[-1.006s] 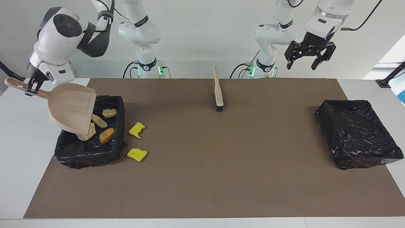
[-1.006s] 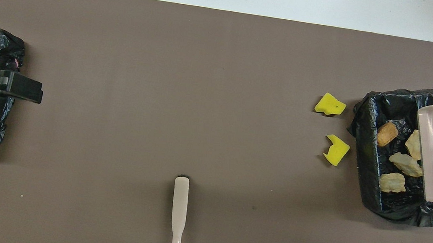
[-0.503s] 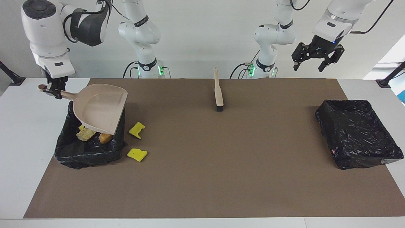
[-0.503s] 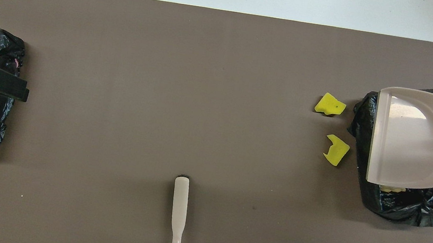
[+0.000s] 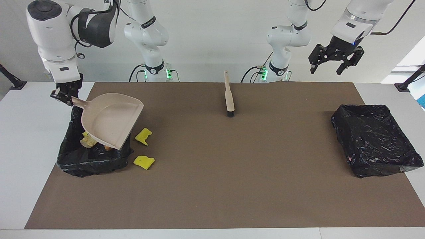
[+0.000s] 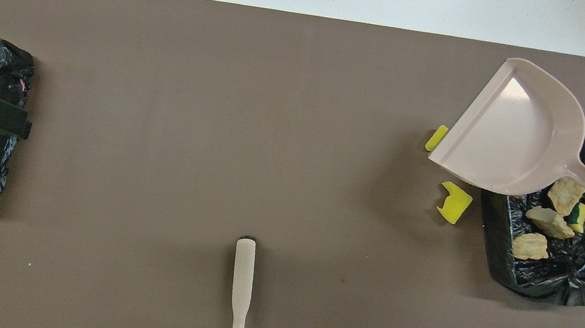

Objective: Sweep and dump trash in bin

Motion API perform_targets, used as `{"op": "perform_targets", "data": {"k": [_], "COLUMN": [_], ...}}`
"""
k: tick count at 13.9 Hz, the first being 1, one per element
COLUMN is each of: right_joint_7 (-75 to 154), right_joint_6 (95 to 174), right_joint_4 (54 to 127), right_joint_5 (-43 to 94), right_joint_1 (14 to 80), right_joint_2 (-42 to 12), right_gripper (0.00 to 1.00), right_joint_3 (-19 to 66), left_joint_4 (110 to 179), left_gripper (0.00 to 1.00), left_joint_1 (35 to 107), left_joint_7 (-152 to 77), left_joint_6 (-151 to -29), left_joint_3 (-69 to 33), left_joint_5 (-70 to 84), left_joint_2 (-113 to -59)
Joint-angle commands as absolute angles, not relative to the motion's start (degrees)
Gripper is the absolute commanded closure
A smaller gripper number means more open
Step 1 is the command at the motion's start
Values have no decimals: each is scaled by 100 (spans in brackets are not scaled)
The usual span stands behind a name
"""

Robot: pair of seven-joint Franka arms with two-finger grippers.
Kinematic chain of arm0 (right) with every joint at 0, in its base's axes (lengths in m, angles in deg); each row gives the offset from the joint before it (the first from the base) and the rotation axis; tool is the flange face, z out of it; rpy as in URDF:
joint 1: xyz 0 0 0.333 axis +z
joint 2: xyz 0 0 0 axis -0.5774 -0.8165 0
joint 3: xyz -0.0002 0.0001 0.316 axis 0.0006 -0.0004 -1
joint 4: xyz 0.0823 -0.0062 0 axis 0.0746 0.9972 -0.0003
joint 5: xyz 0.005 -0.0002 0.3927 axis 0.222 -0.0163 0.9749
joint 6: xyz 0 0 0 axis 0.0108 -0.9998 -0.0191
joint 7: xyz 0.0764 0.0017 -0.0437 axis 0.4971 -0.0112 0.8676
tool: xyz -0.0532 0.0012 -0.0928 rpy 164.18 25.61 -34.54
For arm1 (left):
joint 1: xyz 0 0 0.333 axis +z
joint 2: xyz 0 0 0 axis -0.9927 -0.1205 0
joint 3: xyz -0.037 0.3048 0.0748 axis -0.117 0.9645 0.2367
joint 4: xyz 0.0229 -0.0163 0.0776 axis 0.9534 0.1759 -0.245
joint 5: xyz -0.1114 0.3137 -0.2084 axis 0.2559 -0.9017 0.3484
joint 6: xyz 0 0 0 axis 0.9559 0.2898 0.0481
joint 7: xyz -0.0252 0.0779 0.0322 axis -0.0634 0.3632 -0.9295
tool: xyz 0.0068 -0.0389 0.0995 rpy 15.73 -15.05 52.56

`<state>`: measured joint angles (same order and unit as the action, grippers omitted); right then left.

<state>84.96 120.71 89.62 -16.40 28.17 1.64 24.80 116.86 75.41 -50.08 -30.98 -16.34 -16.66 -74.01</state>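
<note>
Right end effector (image 5: 63, 96) was clamped on the dustpan (image 5: 111, 119) handle, held over the bin (image 5: 93, 159); trash (image 6: 547, 221) lay inside, two yellow scraps (image 5: 143, 162) beside it. Left end effector (image 5: 336, 64) was spread empty above the worktop (image 5: 232, 166). No writing was legible.

A robotics laboratory was shown. Two white arms were seen mounted at twelve o'clock on a white table (image 5: 20, 159), their bases lit green and trailed by black cables, against a bare white wall. A brown mat (image 5: 232, 172) had been spread flat across the tabletop as a marked work surface. A black stand foot (image 5: 406, 84) was placed at about two o'clock, at the table's edge. No household furnishings were included.
</note>
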Motion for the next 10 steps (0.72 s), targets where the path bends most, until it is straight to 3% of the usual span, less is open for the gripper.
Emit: {"op": "perform_targets", "data": {"k": [1,6,10], "right_joint_7": [7119,4034,2143], "right_joint_6": [12087,12149,12404], "right_joint_4": [9134,9012,8565], "right_joint_5": [-1364,-1241,-916], "right_joint_1": [3384,4833,5625], "right_joint_2": [146,-538,-1223], "right_gripper": [100,100,100], "right_joint_3": [2484,2484,2484], "left_joint_4": [11623,11623,11623], "left_gripper": [0,0,0], "left_joint_1": [7658,7666,7666], "left_joint_7": [-5054,-5063,-5063], "left_joint_6": [-2976,-2976,-2976], "left_joint_3": [-1707,-1707,-1707], "left_joint_5": [-1660,-1669,-1677], "left_joint_2": [-7384,-7384,-7384]}}
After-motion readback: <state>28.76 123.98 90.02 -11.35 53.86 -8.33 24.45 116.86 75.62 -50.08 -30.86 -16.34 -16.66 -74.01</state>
